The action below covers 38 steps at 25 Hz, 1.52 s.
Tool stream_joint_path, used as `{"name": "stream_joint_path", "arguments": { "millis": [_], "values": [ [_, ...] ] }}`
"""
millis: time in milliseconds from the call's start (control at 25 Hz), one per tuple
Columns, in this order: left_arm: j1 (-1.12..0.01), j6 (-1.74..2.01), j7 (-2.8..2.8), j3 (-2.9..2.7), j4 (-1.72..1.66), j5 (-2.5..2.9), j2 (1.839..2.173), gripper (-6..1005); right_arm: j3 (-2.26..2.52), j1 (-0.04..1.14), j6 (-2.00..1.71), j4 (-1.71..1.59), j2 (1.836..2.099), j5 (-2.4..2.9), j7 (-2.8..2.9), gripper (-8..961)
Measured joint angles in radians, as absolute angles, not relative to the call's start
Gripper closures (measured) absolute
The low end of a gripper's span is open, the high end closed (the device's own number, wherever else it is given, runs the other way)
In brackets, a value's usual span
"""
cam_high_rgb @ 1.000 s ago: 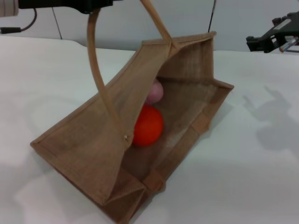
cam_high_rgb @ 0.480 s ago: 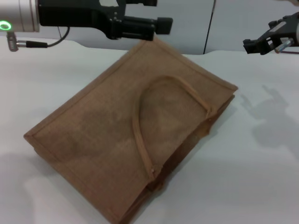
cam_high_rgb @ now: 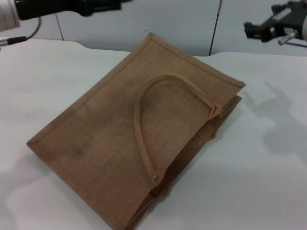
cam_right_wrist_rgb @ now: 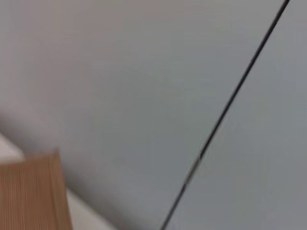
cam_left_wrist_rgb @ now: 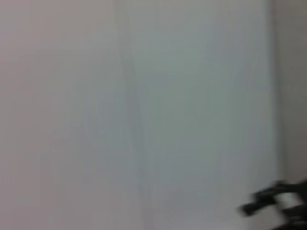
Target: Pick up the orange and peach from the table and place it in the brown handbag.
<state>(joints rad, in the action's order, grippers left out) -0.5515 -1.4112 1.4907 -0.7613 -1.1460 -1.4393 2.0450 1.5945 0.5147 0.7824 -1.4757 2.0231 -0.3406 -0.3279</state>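
Note:
The brown handbag [cam_high_rgb: 105,134] lies flat on its side on the white table [cam_high_rgb: 268,172], and its looped handle [cam_high_rgb: 144,120] rests on the upper face. A corner of the bag also shows in the right wrist view [cam_right_wrist_rgb: 29,196]. The orange and the peach are hidden from every view. My left gripper [cam_high_rgb: 103,5] is raised at the back left, above and behind the bag, touching nothing. My right gripper [cam_high_rgb: 254,29] hangs in the air at the back right, apart from the bag.
A grey wall panel with a dark vertical seam [cam_high_rgb: 216,26] stands behind the table. The left wrist view shows only the wall and a dark gripper part [cam_left_wrist_rgb: 276,203] far off.
One second ago the bag was held open by its handle with the orange and peach visible inside. It has dropped flat and hides them. My left gripper has opened and let go of the handle.

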Motion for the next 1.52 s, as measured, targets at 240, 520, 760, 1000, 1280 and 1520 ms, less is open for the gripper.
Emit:
{"name": "stream_joint_path", "arguments": {
  "millis": [240,520,760,1000,1280,1520],
  "values": [
    [-0.512,-1.236,1.697,-0.797,-0.95,-1.625,2.049,123,1.673,0.438,0.442,-1.404,2.023,-0.384,-0.336,212],
    [-0.51,-1.028,2.076,-0.996,-0.715,-1.913,2.052,123,1.808,0.418,-0.063,-1.132,2.023,-0.388,-0.313,212],
    [-0.54,-0.92,2.469,-1.247,-0.518,-2.398,2.054,122,1.866,0.491,-0.425,-0.815,2.026,-0.389,-0.255,212],
    [-0.581,-0.9,2.697,-1.422,-0.373,-2.777,2.054,122,1.921,0.589,-0.76,-0.484,2.029,-0.389,-0.194,212],
    [-0.575,-0.915,2.788,-1.435,-0.299,-2.839,2.053,122,1.92,0.605,-0.809,-0.418,2.022,-0.387,-0.079,212],
    [-0.567,-0.964,2.794,-1.436,-0.265,-2.897,2.051,122,1.926,0.585,-0.875,-0.4,2.026,-0.386,-0.076,212]
  ]
}}
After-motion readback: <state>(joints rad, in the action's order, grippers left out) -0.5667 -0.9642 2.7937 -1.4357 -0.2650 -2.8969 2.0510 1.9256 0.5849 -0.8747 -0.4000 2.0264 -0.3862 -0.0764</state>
